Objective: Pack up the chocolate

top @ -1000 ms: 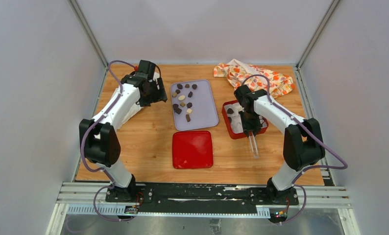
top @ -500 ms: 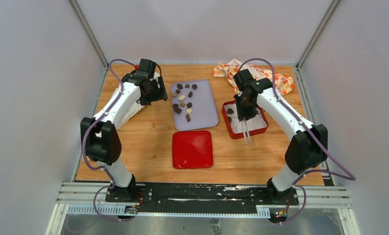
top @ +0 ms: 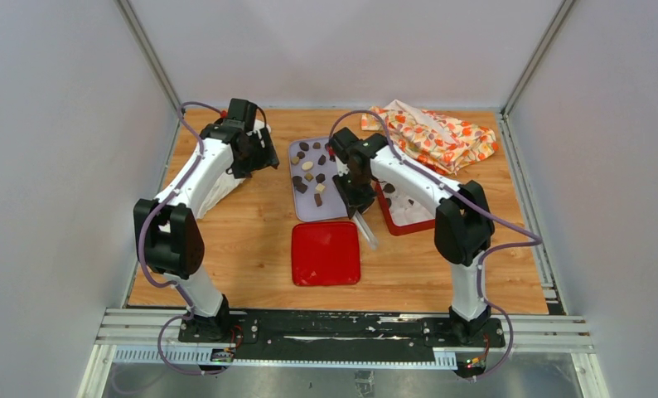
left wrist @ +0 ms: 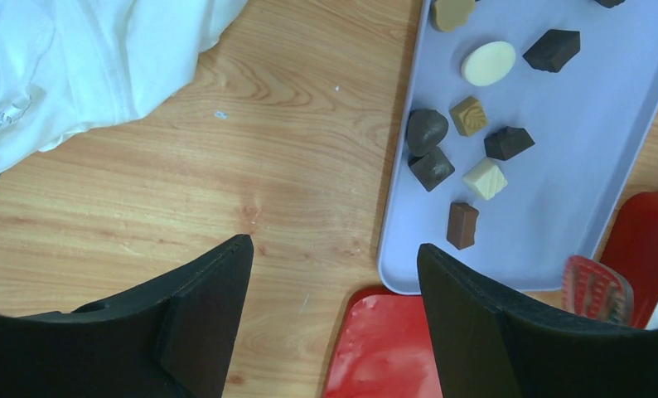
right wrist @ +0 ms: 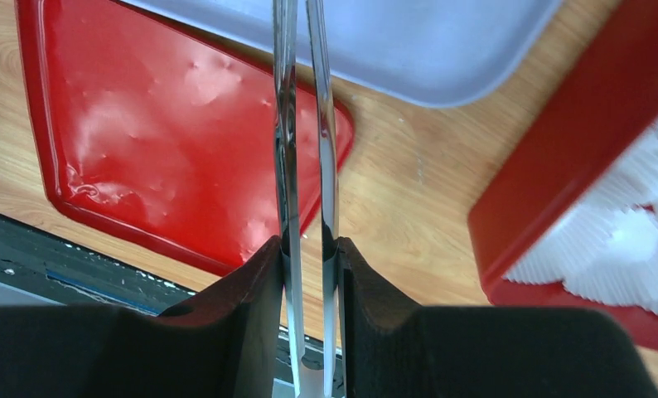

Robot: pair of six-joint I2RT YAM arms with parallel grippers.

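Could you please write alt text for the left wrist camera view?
The open left gripper hovers over a wooden table beside a lavender tray holding loose dark, tan and white chocolates. A white cloth lies at upper left, a red lid at the bottom edge.

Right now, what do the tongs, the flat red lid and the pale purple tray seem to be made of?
The tongs, held in the right gripper, look like clear hard plastic: the red shows through them. The red lid seems glossy plastic, with white glare patches. The purple tray looks like matte plastic, showing no glare.
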